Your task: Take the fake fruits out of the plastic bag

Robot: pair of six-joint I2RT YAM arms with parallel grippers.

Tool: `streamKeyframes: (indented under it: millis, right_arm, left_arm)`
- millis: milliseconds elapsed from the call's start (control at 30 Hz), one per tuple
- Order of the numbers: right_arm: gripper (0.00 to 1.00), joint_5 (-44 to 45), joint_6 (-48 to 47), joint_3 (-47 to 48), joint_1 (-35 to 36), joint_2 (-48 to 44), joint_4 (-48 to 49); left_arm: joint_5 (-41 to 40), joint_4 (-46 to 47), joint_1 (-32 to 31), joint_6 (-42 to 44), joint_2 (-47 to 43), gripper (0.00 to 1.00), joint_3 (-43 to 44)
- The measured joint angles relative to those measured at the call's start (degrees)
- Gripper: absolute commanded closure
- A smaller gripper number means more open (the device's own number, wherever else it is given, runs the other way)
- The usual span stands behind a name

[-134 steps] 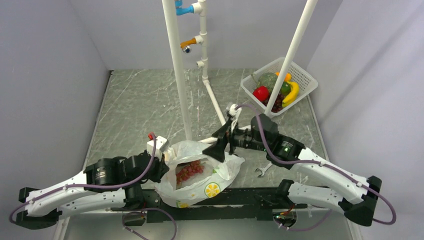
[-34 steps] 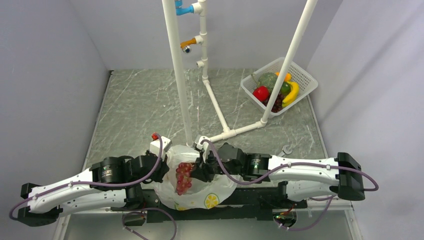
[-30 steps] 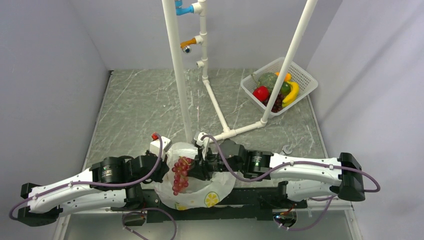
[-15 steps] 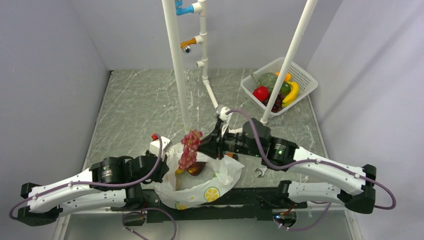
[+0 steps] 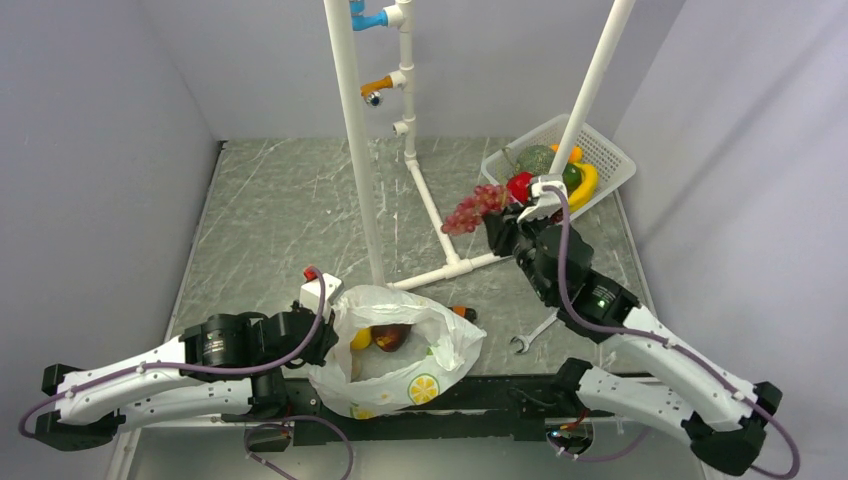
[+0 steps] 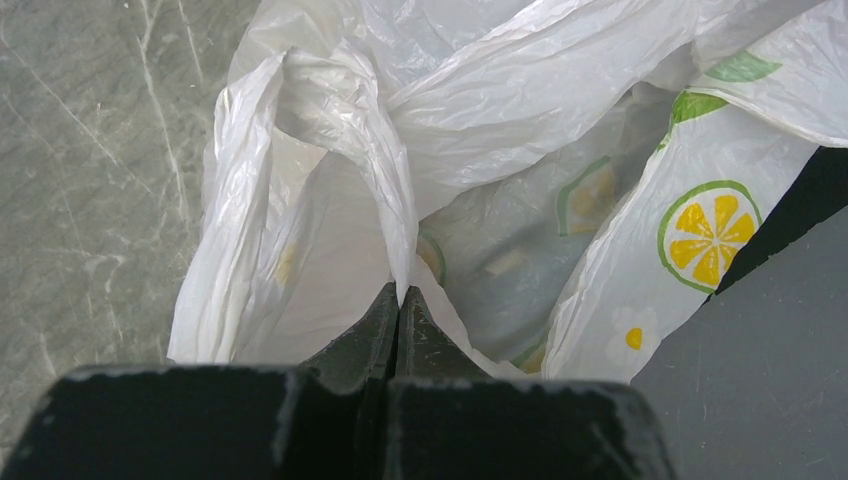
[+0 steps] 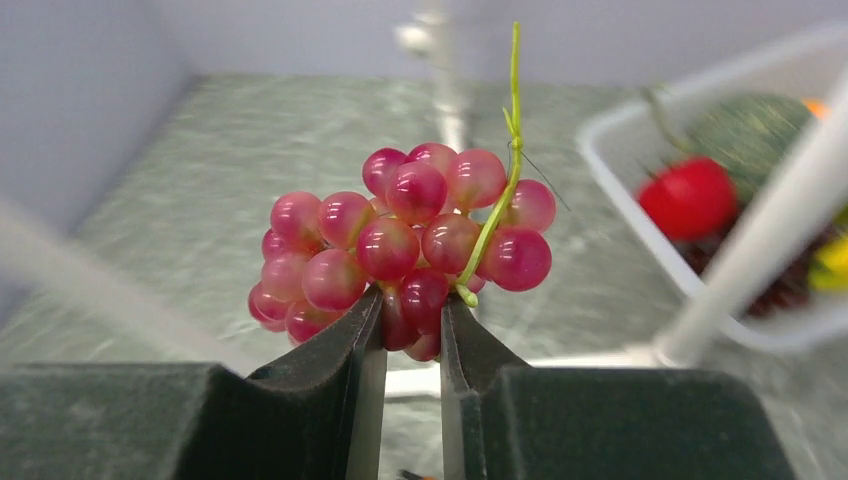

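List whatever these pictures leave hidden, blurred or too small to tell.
- What is left in the plastic bag: the top view shows only a yellow piece and a dark red one; bag folds may hide more.
- Basket contents: a white pole crosses them in the top view; the right wrist view blurs them.
- Small orange thing beside the bag: too small to identify, top view.
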Motion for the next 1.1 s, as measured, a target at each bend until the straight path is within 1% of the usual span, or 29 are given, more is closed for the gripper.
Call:
streamKeyframes:
  millis: [67, 133, 233, 400, 500, 567, 633, 733, 800, 900, 1000, 1100]
  right_arm:
    - [1.00, 0.3, 2.9, -2.1, -6.6, 1.5, -1.5]
    - [1.00, -1.4, 5.0, -3.6, -12.8, 4.6, -2.8]
    - [1.00, -2.9, 5.9, -4.5, -18.0, 12.0, -4.0]
    - [1.00, -1.2, 5.9, -1.6, -18.5, 25.5, -5.8]
    - [1.00, 1.3, 6.1, 5.6, -18.5, 34.6, -6.9]
    - [1.00, 3.5, 6.1, 10.2, -18.5, 39.0, -7.3]
    - [1.00, 6.8, 6.3, 14.1, -18.5, 42.0, -7.7]
    - [1.00, 13.0, 5.6, 17.4, -18.5, 43.9, -7.8]
    - [1.00, 17.8, 3.5, 19.1, -18.6, 45.1, -7.0]
    - [1.00, 25.7, -1.8, 23.5, -19.4, 49.0, -3.2]
    - [1.00, 30.4, -7.3, 27.0, -21.0, 53.3, 1.5]
    - [1.00, 32.4, -12.1, 29.5, -23.3, 57.2, 5.2]
  left_arm:
    - [0.0, 0.0, 0.0, 0.0, 0.1, 1.00, 0.0]
    - [0.0, 0.0, -0.1, 0.0, 0.1, 1.00, 0.0]
    - [0.0, 0.0, -0.2, 0.0, 0.1, 1.00, 0.0]
    - [0.0, -0.1, -0.3, 0.0, 0.1, 1.00, 0.0]
    - [0.0, -0.1, -0.3, 0.1, 0.3, 1.00, 0.0]
    - [0.0, -0.1, -0.4, 0.1, 0.4, 1.00, 0.0]
    - [0.0, -0.1, -0.6, 0.0, 0.3, 1.00, 0.0]
    - [0.0, -0.1, -0.7, 0.0, -0.2, 1.00, 0.0]
    - [0.0, -0.2, -0.7, 0.0, -0.6, 1.00, 0.0]
    - [0.0, -0.2, -0.8, 0.0, -0.9, 1.00, 0.0]
    - [0.0, -0.2, -0.9, 0.0, -0.9, 1.00, 0.0]
    - [0.0, -0.2, -1.0, 0.1, -0.9, 1.00, 0.0]
